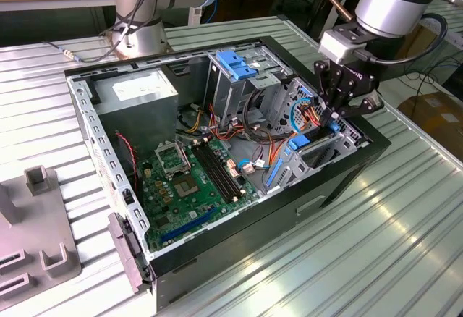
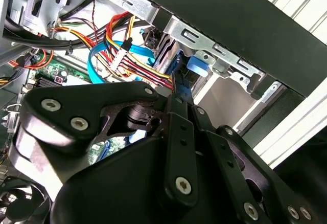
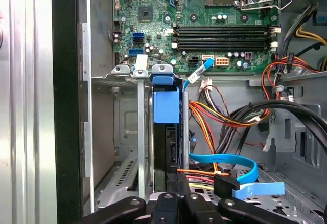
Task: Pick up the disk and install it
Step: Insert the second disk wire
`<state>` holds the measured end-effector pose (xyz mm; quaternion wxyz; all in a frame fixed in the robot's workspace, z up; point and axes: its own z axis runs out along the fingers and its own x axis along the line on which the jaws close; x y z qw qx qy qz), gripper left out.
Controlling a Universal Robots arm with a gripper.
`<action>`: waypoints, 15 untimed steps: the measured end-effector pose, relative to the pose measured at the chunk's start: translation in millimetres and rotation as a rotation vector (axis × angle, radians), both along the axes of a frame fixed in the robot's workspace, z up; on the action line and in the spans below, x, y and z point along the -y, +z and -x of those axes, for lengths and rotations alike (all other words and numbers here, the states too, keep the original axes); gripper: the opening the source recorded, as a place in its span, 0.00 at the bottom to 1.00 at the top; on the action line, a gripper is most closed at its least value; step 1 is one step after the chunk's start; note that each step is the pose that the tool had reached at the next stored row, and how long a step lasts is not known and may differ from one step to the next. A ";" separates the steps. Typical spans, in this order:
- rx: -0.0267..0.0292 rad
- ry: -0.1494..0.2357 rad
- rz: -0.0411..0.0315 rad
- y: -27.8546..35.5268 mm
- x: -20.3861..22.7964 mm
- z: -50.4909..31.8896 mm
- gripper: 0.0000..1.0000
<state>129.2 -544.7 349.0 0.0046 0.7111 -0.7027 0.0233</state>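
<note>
Drawn in narrow and, by the look of it, shut close to the thin upper edge of the disk [image 3: 164,150]: so with the jaws of the gripper [image 3: 176,199] in the first wrist view. Reaching down into the front corner of the computer case [image 1: 289,216] on the exterior view's right, with the gripper [image 1: 337,114] low among the wiring.

Standing on edge in a slot of the metal drive cage [image 3: 139,132], partly sunk in, with the blue side rail [image 3: 166,104] showing at the far end. Just beside the slot, a bundle of red, yellow and orange power cables [image 3: 219,116] and a flat blue data cable [image 3: 225,158]. Beyond these, the motherboard [image 3: 204,9] on the case floor.

Judged stiff and fairly heavy for its size, with smooth metal faces likely to slip under a light pinch. Judged sensitive to knocks too, so no forcing or twisting in the guides. Best taken across the two broad faces near the middle of the free edge, clear of the plastic rails and the connector end, for a straight, square slide.
</note>
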 end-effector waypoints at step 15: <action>-0.0216 0.000 -0.0006 46.9 -6.2 0.0 0.10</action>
